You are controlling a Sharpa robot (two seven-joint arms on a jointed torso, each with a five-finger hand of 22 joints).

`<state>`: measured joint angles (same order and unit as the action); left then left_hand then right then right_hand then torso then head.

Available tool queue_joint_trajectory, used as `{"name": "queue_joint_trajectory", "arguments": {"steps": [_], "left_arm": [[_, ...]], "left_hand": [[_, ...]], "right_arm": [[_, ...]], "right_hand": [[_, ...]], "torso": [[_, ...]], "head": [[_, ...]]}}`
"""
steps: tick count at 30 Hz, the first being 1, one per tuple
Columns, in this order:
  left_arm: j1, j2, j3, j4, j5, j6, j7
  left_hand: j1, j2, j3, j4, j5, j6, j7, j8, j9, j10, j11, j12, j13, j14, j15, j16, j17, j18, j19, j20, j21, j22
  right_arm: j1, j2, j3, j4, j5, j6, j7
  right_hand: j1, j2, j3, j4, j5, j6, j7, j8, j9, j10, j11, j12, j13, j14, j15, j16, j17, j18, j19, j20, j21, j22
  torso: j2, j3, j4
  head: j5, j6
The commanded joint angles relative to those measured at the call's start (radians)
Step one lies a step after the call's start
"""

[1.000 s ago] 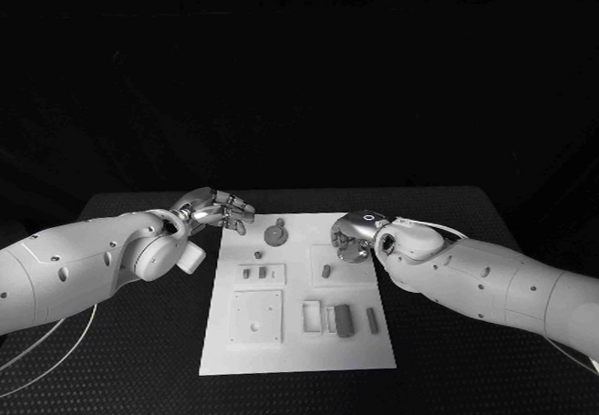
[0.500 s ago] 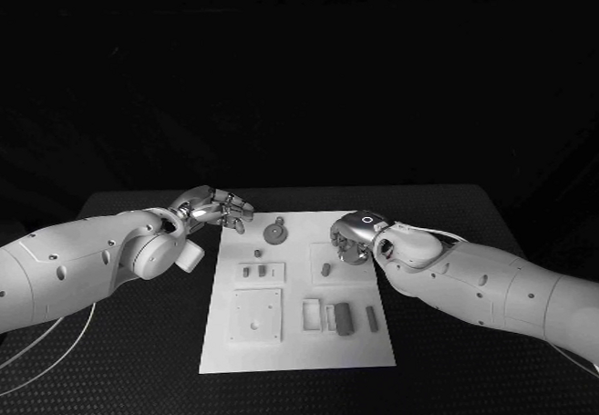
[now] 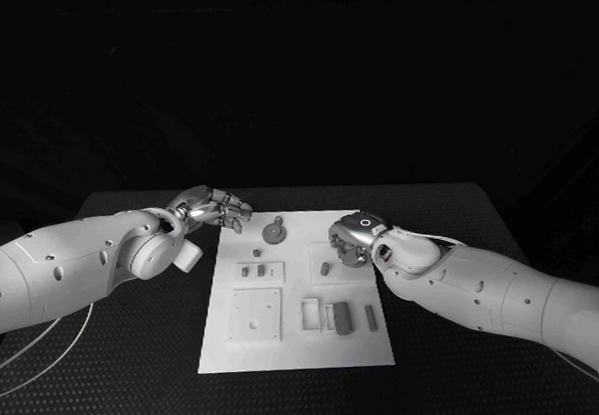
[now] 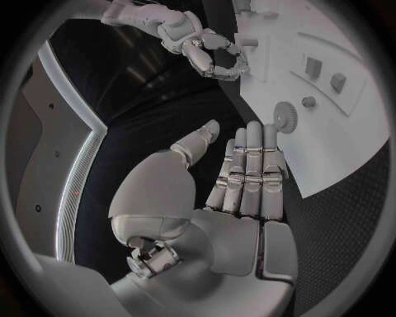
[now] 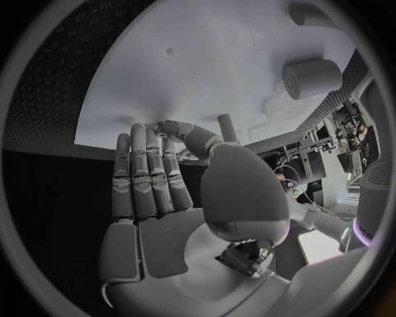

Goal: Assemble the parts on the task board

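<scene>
The white task board [image 3: 295, 349] lies in the middle of the table. On it are a gear [image 3: 275, 231], a slotted plate [image 3: 259, 273], a square plate [image 3: 256, 315] and several small blocks [image 3: 342, 318]. My right hand [image 3: 348, 240] hovers over the board's far right part, fingers straight and thumb bent toward a short upright peg [image 5: 224, 124]; nothing sits between them. A thick cylinder [image 5: 312, 78] lies farther along the board. My left hand [image 3: 215, 207] stays off the board's far left corner, fingers straight and together, holding nothing. The gear [image 4: 286, 116] lies just beyond its fingertips [image 4: 251, 132].
The black table [image 3: 137, 348] surrounds the board on all sides. A thin cable [image 3: 58, 345] loops over the table under my left arm. Both forearms flank the board's long sides.
My right arm has crept slightly inward over the board's right edge. The left hand and the parts have not moved.
</scene>
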<state>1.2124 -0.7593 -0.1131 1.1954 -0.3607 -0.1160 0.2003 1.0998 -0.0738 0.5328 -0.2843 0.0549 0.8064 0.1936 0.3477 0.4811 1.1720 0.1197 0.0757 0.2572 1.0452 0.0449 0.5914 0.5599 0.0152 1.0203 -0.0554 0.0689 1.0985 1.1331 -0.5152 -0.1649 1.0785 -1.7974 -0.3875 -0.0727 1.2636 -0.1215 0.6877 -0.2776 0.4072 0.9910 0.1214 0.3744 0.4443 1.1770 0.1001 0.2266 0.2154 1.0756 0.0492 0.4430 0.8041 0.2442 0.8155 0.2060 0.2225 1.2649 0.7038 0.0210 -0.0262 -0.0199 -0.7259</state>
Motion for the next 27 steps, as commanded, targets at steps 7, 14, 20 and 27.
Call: {"name": "queue_joint_trajectory", "arguments": {"steps": [7, 14, 20, 27], "left_arm": [[0.002, 0.002, 0.001, -0.001, 0.001, 0.004, 0.003], [0.002, 0.002, 0.001, -0.003, -0.001, 0.004, 0.002], [0.002, 0.002, 0.001, -0.004, -0.002, 0.002, 0.001], [0.002, 0.002, 0.001, -0.005, -0.002, 0.001, -0.001]], "left_hand": [[-0.002, -0.005, -0.008, -0.002, -0.002, -0.006, -0.001, 0.004, -0.002, -0.002, 0.004, -0.001, -0.001, 0.007, -0.001, -0.005, 0.002, 0.001, -0.001, 0.002, -0.002, -0.003], [-0.002, -0.005, -0.008, -0.002, -0.002, -0.007, 0.0, 0.004, -0.003, -0.004, 0.005, -0.002, -0.001, 0.009, -0.001, -0.005, 0.004, 0.001, 0.0, 0.002, -0.002, -0.004], [-0.002, -0.006, -0.009, -0.002, -0.002, -0.009, 0.0, 0.004, -0.003, -0.005, 0.005, -0.002, -0.001, 0.009, -0.002, -0.006, 0.006, 0.001, 0.0, 0.001, -0.002, -0.005], [-0.001, -0.007, -0.01, -0.002, -0.002, -0.013, 0.002, 0.004, -0.005, -0.008, 0.007, -0.003, -0.002, 0.01, -0.002, -0.007, 0.008, 0.001, 0.0, 0.001, -0.002, -0.006]], "right_arm": [[-0.026, -0.007, -0.012, -0.01, -0.023, 0.026, -0.028], [-0.027, -0.01, -0.012, -0.014, -0.017, 0.013, -0.03], [-0.027, -0.01, -0.012, -0.014, 0.015, -0.013, -0.023], [-0.027, -0.012, -0.012, -0.008, 0.069, -0.036, -0.009]], "right_hand": [[-0.007, 0.012, 0.024, -0.008, 0.002, 0.053, -0.022, 0.022, 0.025, 0.058, -0.027, 0.027, 0.059, 0.063, -0.025, 0.032, 0.062, 0.018, 0.067, -0.016, 0.016, 0.03], [-0.009, 0.014, 0.028, -0.008, 0.002, 0.06, -0.024, 0.023, 0.03, 0.065, -0.031, 0.029, 0.071, 0.071, -0.029, 0.034, 0.075, 0.018, 0.078, -0.019, 0.017, 0.036], [-0.012, 0.015, 0.03, -0.007, 0.002, 0.063, -0.026, 0.022, 0.034, 0.069, -0.033, 0.03, 0.08, 0.077, -0.031, 0.035, 0.083, 0.018, 0.086, -0.022, 0.018, 0.04], [-0.013, 0.018, 0.032, -0.006, 0.002, 0.063, -0.026, 0.021, 0.035, 0.069, -0.033, 0.029, 0.082, 0.078, -0.032, 0.034, 0.086, 0.018, 0.088, -0.023, 0.017, 0.041]], "torso": [[0.0, -0.0004, 0.0004], [0.0, -0.0009, 0.0003], [0.0, -0.001, 0.0005], [0.0, -0.0006, 0.0002]], "head": [[-0.002, -0.003], [-0.004, -0.003], [-0.005, -0.003], [-0.004, -0.003]]}}
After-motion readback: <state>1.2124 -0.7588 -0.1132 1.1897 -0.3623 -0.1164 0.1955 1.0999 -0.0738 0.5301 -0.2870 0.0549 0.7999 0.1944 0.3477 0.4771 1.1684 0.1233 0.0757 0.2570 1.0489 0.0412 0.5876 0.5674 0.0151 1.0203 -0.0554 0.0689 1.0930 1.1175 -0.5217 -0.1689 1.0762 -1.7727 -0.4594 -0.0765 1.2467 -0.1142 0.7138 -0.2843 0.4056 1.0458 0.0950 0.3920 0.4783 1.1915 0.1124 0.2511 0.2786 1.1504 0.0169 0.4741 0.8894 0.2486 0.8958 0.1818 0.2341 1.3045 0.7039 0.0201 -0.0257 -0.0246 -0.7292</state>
